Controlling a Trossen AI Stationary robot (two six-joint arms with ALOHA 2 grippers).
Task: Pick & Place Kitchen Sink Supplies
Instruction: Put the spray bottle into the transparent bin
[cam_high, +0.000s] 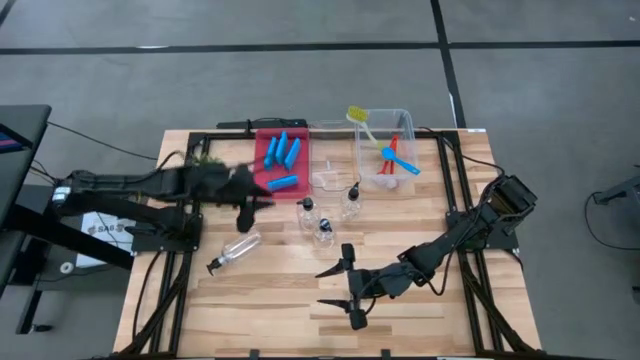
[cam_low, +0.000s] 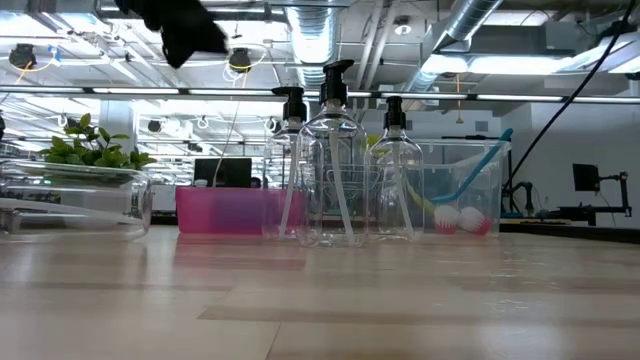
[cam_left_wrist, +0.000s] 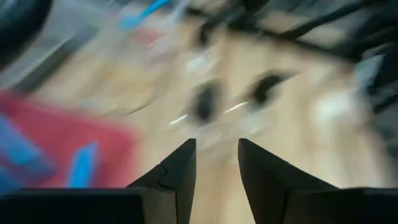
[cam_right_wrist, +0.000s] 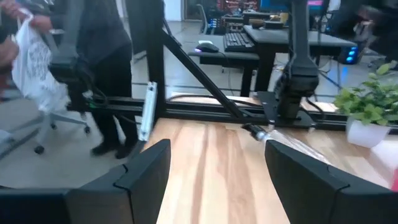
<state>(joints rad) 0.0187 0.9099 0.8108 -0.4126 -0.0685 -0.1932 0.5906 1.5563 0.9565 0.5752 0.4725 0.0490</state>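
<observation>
Left claw (cam_high: 262, 197): raised over the bench (cam_high: 300, 310) beside the red tray (cam_high: 262, 158); fingers parted by a narrow gap, nothing seen between them.

Plant (cam_high: 205, 158): set at the bench's far left, partly hidden by the left arm.

Fallen bottle (cam_high: 235, 250): clear, black pump top, laid on its side on the bench, near the left claw but apart from it.

Blue sponges (cam_high: 283, 152): four counted on the red tray, one of them (cam_high: 282, 183) at the tray's near edge.

Upright bottles (cam_high: 322, 228): three, clear with black pumps, grouped mid-bench, just in front of an empty-looking clear bin (cam_high: 330, 165).

Brushes (cam_high: 392, 155): blue, red and yellow-green, held in the clear bin (cam_high: 402, 182) to the right of it.

Right claw (cam_high: 347, 290): rested low over the near right part of the bench; fingers spread wide, nothing held.
</observation>
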